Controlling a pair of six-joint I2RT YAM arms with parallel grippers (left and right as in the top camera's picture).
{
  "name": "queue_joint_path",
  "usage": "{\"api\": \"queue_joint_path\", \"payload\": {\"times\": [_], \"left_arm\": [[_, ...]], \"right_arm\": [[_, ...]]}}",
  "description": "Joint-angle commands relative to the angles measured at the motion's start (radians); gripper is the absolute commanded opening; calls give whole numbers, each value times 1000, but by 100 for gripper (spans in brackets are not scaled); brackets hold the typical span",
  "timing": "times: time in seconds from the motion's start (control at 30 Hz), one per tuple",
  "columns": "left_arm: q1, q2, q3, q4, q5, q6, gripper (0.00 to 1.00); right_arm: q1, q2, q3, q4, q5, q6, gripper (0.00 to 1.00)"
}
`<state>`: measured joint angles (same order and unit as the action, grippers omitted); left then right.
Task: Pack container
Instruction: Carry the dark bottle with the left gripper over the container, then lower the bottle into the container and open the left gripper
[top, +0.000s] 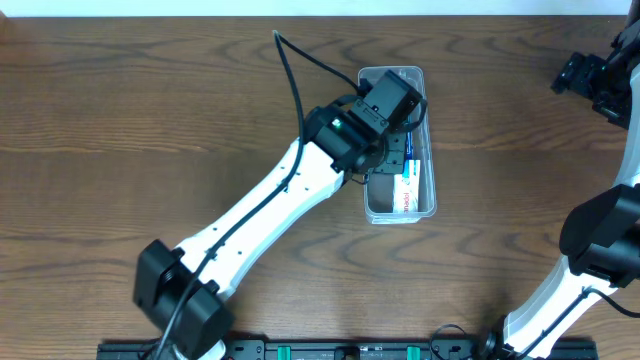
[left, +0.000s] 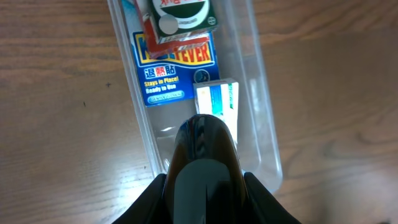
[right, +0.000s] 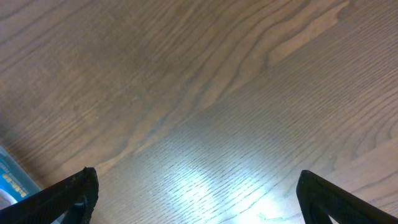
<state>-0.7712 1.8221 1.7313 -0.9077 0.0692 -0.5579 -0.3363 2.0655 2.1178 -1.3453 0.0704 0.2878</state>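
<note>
The container (top: 431, 188) is a clear, long plastic bin at the table's centre right. My left gripper (top: 392, 100) hangs over its middle. In the left wrist view that gripper (left: 204, 182) is shut on a dark, glossy, rounded object (left: 202, 149), held just above the bin. Inside the bin lie a blue fever-patch pack (left: 175, 73), a green box (left: 185, 14) and a small white and teal box (left: 219, 102). My right gripper (top: 592, 78) is far off at the back right, open (right: 199, 194) above bare wood.
The left arm (top: 270, 200) stretches diagonally from the front left and covers part of the bin from above. The right arm's body (top: 600, 240) stands at the right edge. A blue scrap (right: 11, 180) shows at the right wrist view's left border.
</note>
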Motion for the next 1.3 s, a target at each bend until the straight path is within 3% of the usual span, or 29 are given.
{"api": "queue_joint_path", "payload": {"times": [0.0, 0.47, 1.27], "left_arm": [[2, 55, 14, 12, -29, -32, 31], [-9, 194, 14, 39, -24, -69, 31], [-23, 283, 14, 27, -25, -96, 32]], "right_arm": [[-3, 5, 4, -2, 0, -5, 99], [-3, 5, 4, -1, 0, -4, 99], [-3, 5, 4, -2, 0, -4, 99]]}}
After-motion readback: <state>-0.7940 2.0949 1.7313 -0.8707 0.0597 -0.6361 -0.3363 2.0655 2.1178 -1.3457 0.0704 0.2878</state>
